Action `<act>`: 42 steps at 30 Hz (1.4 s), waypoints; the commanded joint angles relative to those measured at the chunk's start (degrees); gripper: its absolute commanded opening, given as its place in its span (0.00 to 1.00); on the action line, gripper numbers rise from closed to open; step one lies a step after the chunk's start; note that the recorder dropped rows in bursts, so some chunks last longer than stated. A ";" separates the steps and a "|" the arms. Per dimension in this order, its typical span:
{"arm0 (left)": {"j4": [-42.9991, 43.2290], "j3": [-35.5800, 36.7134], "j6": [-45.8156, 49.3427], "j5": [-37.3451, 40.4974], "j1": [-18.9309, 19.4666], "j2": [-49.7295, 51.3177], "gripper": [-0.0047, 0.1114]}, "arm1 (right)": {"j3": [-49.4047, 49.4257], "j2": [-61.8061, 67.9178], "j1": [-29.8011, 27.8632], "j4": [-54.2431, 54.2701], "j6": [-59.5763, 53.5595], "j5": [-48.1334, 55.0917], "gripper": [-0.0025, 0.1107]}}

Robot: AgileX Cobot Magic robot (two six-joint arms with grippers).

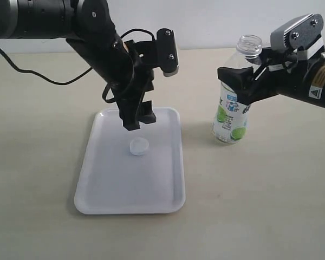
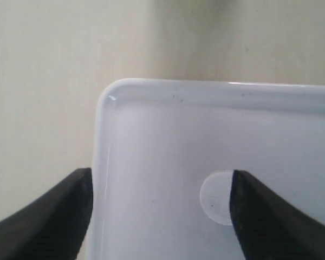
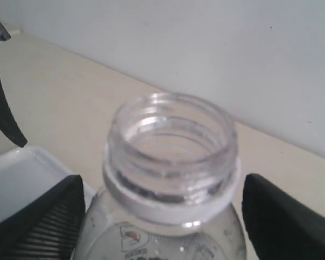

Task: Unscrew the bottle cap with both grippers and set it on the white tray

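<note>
The white bottle cap (image 1: 139, 146) lies flat on the white tray (image 1: 108, 189), apart from both grippers. My left gripper (image 1: 141, 122) hangs open just above the cap, nothing between its fingers. In the left wrist view the cap (image 2: 215, 197) is half hidden behind one finger, inside the tray (image 2: 206, 108). The clear bottle (image 1: 230, 122) stands upright on the table to the right of the tray, its threaded neck (image 3: 173, 146) uncapped. My right gripper (image 1: 239, 92) is part open around the bottle's shoulder, its fingers (image 3: 43, 222) not gripping it.
A beige table (image 1: 271, 206) carries everything, with a pale wall behind. A black cable (image 1: 38, 76) trails from the left arm across the table's back left. A tray corner (image 3: 11, 179) shows beside the bottle in the right wrist view.
</note>
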 commanded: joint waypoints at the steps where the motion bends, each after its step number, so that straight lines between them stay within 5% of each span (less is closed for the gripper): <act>1: -0.58 0.04 -0.45 -1.69 0.00 -0.59 0.63 | -0.18 -2.58 -0.29 0.05 0.39 -0.48 0.69; 20: -0.58 0.04 -0.82 -2.62 0.00 -0.64 0.63 | -0.18 -22.19 -0.29 -2.54 11.17 1.52 0.68; 23: -0.58 0.04 -1.46 -3.41 0.00 -0.64 0.62 | -0.18 -24.90 -0.29 -2.31 14.49 7.53 0.55; 30: -0.48 0.04 -2.62 -5.65 0.00 -0.73 0.29 | 0.30 -30.54 -0.29 -3.02 15.34 19.14 0.02; 34: 0.01 0.04 -2.74 -5.75 0.03 -0.77 0.04 | 2.55 -31.73 -0.29 -2.72 14.53 19.26 0.02; 42: -6.75 0.17 -9.69 -9.22 4.23 -5.21 0.04 | 13.84 -36.56 -0.29 20.59 -3.89 16.45 0.02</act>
